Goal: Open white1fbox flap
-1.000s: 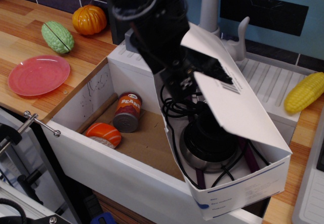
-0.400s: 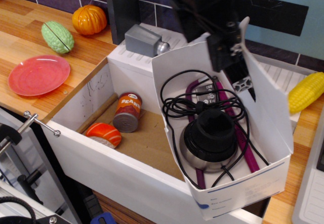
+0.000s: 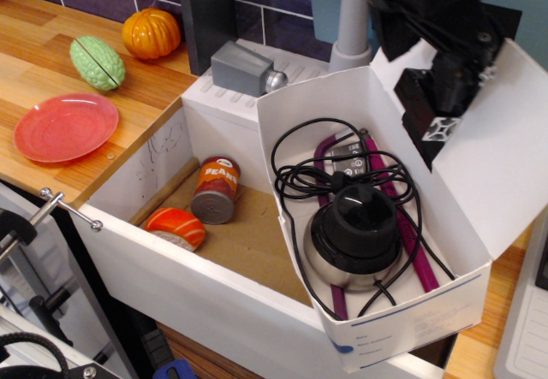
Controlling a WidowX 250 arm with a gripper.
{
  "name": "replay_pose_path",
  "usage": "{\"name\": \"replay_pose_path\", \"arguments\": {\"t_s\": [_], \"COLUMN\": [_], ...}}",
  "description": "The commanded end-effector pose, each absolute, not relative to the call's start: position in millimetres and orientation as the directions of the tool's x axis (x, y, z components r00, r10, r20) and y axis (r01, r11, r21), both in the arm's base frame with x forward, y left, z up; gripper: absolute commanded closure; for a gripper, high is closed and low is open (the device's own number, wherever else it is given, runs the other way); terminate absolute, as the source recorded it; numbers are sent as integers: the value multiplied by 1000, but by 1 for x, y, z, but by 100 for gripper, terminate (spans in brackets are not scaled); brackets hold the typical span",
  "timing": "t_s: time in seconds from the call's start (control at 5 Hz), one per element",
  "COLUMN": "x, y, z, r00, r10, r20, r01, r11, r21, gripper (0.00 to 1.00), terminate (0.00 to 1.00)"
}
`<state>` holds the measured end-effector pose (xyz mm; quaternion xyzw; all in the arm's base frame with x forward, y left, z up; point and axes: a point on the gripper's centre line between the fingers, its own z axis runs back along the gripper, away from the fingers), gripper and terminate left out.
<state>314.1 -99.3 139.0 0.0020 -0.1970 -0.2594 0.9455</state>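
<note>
The white1fbox [image 3: 411, 323] stands tilted on the front right rim of the bin, its blue-lined end facing me. It holds a black round device [image 3: 355, 225], a tangled black cable and a purple strap. The flap [image 3: 505, 169] is swung out to the right, showing its plain white inner side and leaving the box open on top. My black gripper [image 3: 438, 109] hangs at the upper right, against the inner face of the flap near its far edge. Its jaws blend together, so I cannot tell whether they are open or shut.
The white-walled, brown-floored bin [image 3: 145, 251] holds a beans can [image 3: 216, 189], a salmon sushi piece [image 3: 174, 227] and a wooden stick. A pink plate [image 3: 65, 127], a green vegetable [image 3: 97, 62] and a pumpkin [image 3: 151, 33] lie on the wooden counter at left. A grey block [image 3: 240, 68] sits behind the bin.
The flap has swung from lying over the box to folded out to the right. My gripper moved right with it, uncovering the box contents. The yellow corn is now hidden behind the flap.
</note>
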Motion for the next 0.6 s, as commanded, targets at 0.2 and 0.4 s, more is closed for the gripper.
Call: {"name": "replay_pose_path", "arguments": {"t_s": [0.2,0.4], "x": [345,345], "y": [-132,-132], "z": [118,123], "r00": [761,771], "r10": [-401,-419], "r20": [510,480], "r01": [403,405], "r11": [908,904], "r21": [113,138], "gripper": [0,0], "terminate": [0,100]}}
